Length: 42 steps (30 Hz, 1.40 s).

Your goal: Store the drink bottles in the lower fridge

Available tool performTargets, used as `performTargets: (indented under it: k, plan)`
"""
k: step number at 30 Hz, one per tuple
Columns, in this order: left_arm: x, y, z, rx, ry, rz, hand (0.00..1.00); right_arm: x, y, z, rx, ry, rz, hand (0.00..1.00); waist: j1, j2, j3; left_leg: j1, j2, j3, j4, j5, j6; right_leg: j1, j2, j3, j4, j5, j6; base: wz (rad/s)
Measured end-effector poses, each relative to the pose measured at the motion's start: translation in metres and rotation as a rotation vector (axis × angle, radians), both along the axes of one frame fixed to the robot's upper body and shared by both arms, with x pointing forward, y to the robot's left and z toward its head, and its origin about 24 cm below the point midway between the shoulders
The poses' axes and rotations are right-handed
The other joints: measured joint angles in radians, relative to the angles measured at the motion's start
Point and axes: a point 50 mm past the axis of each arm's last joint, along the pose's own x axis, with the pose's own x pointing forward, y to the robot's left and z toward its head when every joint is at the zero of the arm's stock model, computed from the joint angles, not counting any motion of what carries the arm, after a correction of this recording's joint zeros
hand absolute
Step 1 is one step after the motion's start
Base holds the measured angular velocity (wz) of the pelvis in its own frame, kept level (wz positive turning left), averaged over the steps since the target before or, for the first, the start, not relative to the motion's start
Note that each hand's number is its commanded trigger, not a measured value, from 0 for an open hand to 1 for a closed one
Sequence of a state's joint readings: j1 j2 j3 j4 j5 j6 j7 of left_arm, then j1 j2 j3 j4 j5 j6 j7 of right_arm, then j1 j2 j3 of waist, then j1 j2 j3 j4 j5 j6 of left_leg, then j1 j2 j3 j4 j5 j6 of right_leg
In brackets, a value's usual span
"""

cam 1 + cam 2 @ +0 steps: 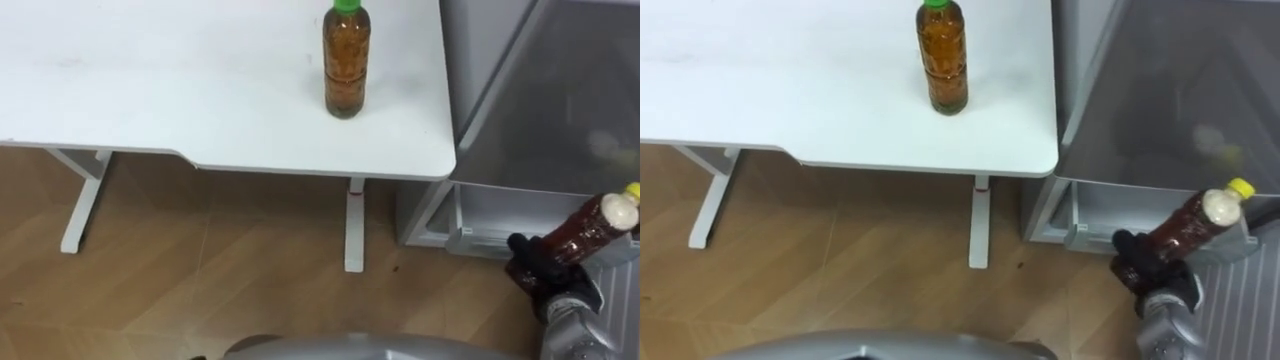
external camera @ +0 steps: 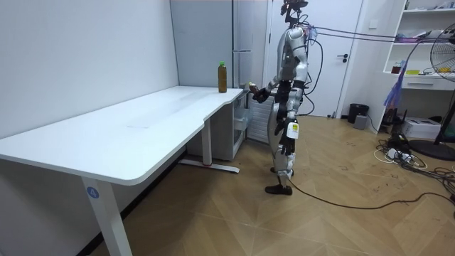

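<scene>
Table (image 1: 150, 80): white, its right corner just beside the fridge (image 1: 560, 110); wood floor (image 1: 200, 270) beneath it lies open between the legs
Bottle on table (image 1: 346, 60): upright, green cap, brown drink, near the table's right edge, well apart from the hands
Right hand (image 1: 545, 270): fingers curled round the lower part of a second bottle (image 1: 592, 222)
Second bottle: dark drink, yellow cap, tilted with the cap up and to the right, in front of the open lower fridge; its base sticks out below and to the left of the fingers
Lower fridge: grey, open, inside dim; a pale shape within is too blurred to name
Left hand (image 2: 282, 116): low by the robot's side in the room view, fingers too small to tell
Robot: stands facing the fridge at the table's end
</scene>
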<state>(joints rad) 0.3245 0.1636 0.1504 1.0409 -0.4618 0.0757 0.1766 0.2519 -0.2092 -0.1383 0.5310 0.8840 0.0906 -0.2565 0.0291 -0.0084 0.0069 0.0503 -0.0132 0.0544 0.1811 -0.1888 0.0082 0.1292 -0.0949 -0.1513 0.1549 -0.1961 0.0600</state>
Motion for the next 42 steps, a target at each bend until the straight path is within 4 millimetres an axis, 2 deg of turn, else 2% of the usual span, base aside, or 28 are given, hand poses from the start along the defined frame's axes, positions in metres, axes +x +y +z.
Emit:
performTargets:
  k: [6, 12, 16, 19, 20, 23, 25, 26, 27, 29, 32, 38, 42]
  plan:
    - [-0.014, -0.006, -0.001, -0.034, 0.064, -0.068, 0.0, 0.009, 0.003, 0.001, 0.138, -0.059, -0.159, 1.0, -0.01, 0.012, 0.0049, -0.007, 0.002, -0.025, 0.045, -0.028, 0.001, 0.02, 0.002, -0.026, 0.016, -0.003, 0.005, 0.11]
    - [-0.018, -0.015, -0.003, -0.091, 0.085, -0.134, 0.0, 0.025, 0.008, 0.005, 0.297, -0.153, -0.277, 1.0, 0.003, 0.024, 0.0042, -0.087, 0.002, -0.038, 0.117, -0.045, 0.007, -0.034, 0.0, -0.038, 0.045, -0.007, 0.008, 0.06]
    - [-0.015, -0.019, -0.005, -0.124, 0.088, -0.182, 0.0, 0.05, 0.009, 0.01, 0.396, -0.217, -0.351, 1.0, -0.007, 0.042, 0.0036, -0.167, 0.003, -0.051, 0.164, -0.044, 0.009, -0.104, -0.001, -0.046, 0.081, -0.007, 0.007, 0.09]
    - [-0.007, -0.019, -0.005, -0.123, 0.075, -0.19, 0.0, 0.066, 0.008, 0.012, 0.42, -0.244, -0.388, 1.0, 0.002, 0.053, 0.0015, -0.219, -0.001, -0.058, 0.187, -0.039, 0.014, -0.165, -0.008, -0.046, 0.128, -0.015, 0.004, 0.07]
    - [-0.001, -0.019, -0.006, -0.123, 0.066, -0.204, 0.0, 0.075, 0.009, 0.014, 0.438, -0.26, -0.398, 1.0, 0.004, 0.056, 0.004, -0.247, -0.002, -0.058, 0.202, -0.038, 0.015, -0.198, -0.012, -0.046, 0.159, -0.024, 0.003, 0.0]
    - [0.016, -0.019, -0.007, -0.128, 0.032, -0.238, 0.0, 0.098, 0.012, 0.02, 0.493, -0.296, -0.426, 1.0, 0.005, 0.055, 0.0049, -0.323, -0.008, -0.062, 0.235, -0.03, 0.015, -0.289, -0.024, -0.048, 0.224, -0.046, -0.002, 0.09]
    - [0.024, -0.017, -0.006, -0.128, 0.005, -0.248, 0.0, 0.107, 0.013, 0.023, 0.52, -0.32, -0.439, 1.0, 0.005, 0.057, 0.0056, -0.364, -0.008, -0.066, 0.251, -0.024, 0.014, -0.332, -0.026, -0.048, 0.247, -0.05, -0.005, 0.07]
    - [0.029, -0.016, -0.005, -0.127, -0.006, -0.255, 0.0, 0.11, 0.011, 0.023, 0.53, -0.322, -0.46, 1.0, 0.0, 0.049, 0.0117, -0.392, -0.008, -0.067, 0.266, -0.023, 0.014, -0.361, -0.027, -0.047, 0.266, -0.054, -0.007, 0.04]
    - [0.032, -0.015, -0.005, -0.129, -0.012, -0.26, 0.0, 0.113, 0.01, 0.024, 0.538, -0.326, -0.477, 1.0, 0.002, 0.048, 0.0135, -0.409, -0.008, -0.067, 0.274, -0.023, 0.014, -0.379, -0.028, -0.044, 0.28, -0.059, -0.007, 0.03]
    - [0.042, -0.011, -0.003, -0.126, -0.031, -0.304, 0.0, 0.125, 0.007, 0.029, 0.56, -0.335, -0.512, 1.0, 0.005, 0.036, 0.0224, -0.475, -0.017, -0.064, 0.311, -0.023, 0.014, -0.464, -0.046, -0.039, 0.353, -0.086, -0.009, 0.06]
    - [0.05, -0.008, -0.003, -0.119, -0.042, -0.326, 0.0, 0.134, -0.001, 0.034, 0.554, -0.334, -0.538, 1.0, 0.01, 0.024, 0.0293, -0.542, -0.019, -0.061, 0.353, -0.024, 0.014, -0.538, -0.059, -0.042, 0.418, -0.103, -0.016, 0.09]
    - [0.06, -0.007, -0.001, -0.103, -0.064, -0.366, 0.0, 0.148, -0.02, 0.052, 0.526, -0.396, -0.55, 1.0, 0.037, 0.024, 0.0297, -0.651, -0.019, -0.053, 0.408, -0.023, 0.011, -0.656, -0.076, -0.047, 0.51, -0.132, -0.029, 0.09]
    - [0.062, -0.005, 0.0, -0.096, -0.061, -0.389, 0.0, 0.161, -0.019, 0.061, 0.53, -0.42, -0.536, 1.0, 0.041, 0.019, 0.0328, -0.682, -0.019, -0.046, 0.425, -0.022, 0.008, -0.697, -0.08, -0.039, 0.548, -0.144, -0.035, 0.01]
